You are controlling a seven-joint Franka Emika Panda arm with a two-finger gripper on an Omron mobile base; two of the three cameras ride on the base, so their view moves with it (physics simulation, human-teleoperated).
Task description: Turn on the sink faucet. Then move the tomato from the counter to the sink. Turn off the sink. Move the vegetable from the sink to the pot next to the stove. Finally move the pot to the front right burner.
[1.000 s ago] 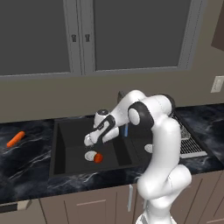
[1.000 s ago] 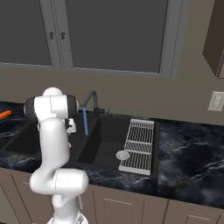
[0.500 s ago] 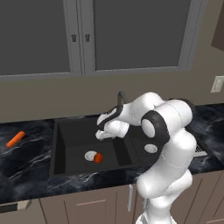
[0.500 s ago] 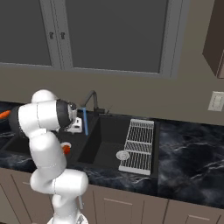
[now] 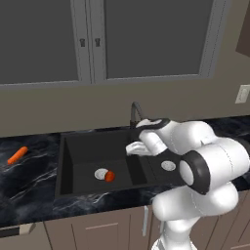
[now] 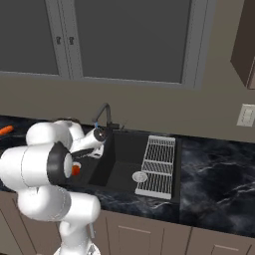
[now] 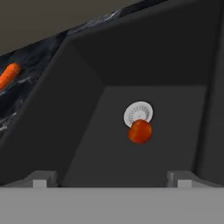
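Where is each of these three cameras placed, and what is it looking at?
Left base view: behind the arm on its left, looking forward and down at the sink, with the tomato by a drain and the carrot on the counter; the white arm rises at lower right.
Right base view: behind on the right, facing the same sink and faucet; the arm rises at lower left.
Hand view: on the hand, looking into the basin at the tomato; two open fingertips show.
All three share the sink and tomato.
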